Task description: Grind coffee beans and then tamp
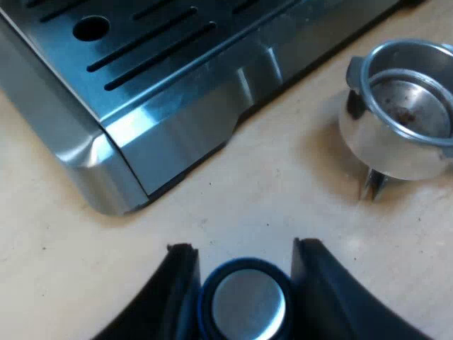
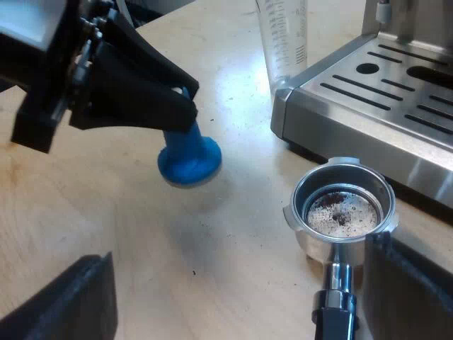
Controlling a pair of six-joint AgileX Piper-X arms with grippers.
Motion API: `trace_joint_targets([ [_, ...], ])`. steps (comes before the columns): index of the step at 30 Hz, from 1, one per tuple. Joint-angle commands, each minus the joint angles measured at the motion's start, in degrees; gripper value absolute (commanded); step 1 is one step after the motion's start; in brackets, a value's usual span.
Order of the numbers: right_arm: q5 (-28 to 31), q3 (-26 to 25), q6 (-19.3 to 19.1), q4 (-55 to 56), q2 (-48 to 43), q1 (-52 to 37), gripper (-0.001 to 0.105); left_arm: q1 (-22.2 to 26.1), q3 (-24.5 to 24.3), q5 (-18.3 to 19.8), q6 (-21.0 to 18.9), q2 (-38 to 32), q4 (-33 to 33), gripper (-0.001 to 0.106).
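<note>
Tamper [image 1: 248, 304] clamped in left gripper [image 1: 243, 249]; right gripper [image 2: 237, 283] gapes wide astride holder [image 2: 306, 244] beside machine [image 2: 368, 120].

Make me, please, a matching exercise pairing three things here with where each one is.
Things:
1 tamper
2 holder
3 glass

Places:
a upright beside the machine corner
b sitting on the table, coffee traces inside
c gripped by the left end effector

Pairs: 1-c, 2-b, 3-a
</note>
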Motion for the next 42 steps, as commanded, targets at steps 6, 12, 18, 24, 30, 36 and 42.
trace_joint_targets([
  [6,-0.4,-0.6,-0.8,-0.4,-0.3,0.1,0.072,0.0,0.0,1.8,-0.6,7.2,-8.2,0.0],
  [12,-0.4,-0.6,-0.8,-0.4,-0.3,0.1,0.072,0.0,0.3,4.5,-0.6,10.0,-9.0,0.0],
  [18,-0.4,-0.6,-0.8,-0.4,-0.3,0.1,0.072,0.0,0.9,4.8,-0.6,10.2,-9.0,0.023],
  [24,-0.4,-0.6,-0.8,-0.4,-0.3,0.1,0.072,0.0,0.8,4.6,-0.6,10.2,-9.0,0.058],
  [30,-0.4,-0.6,-0.8,-0.4,-0.3,0.1,0.072,0.0,0.8,4.6,-0.6,9.2,-9.0,0.059],
  [36,-0.4,-1.4,0.4,0.1,-0.3,0.1,0.072,0.0,0.2,4.6,-0.6,2.6,-7.5,0.059],
  [42,-0.4,-7.8,0.8,14.9,-0.3,0.1,0.072,0.0,-4.3,4.6,-0.6,-4.5,0.9,0.059],
])
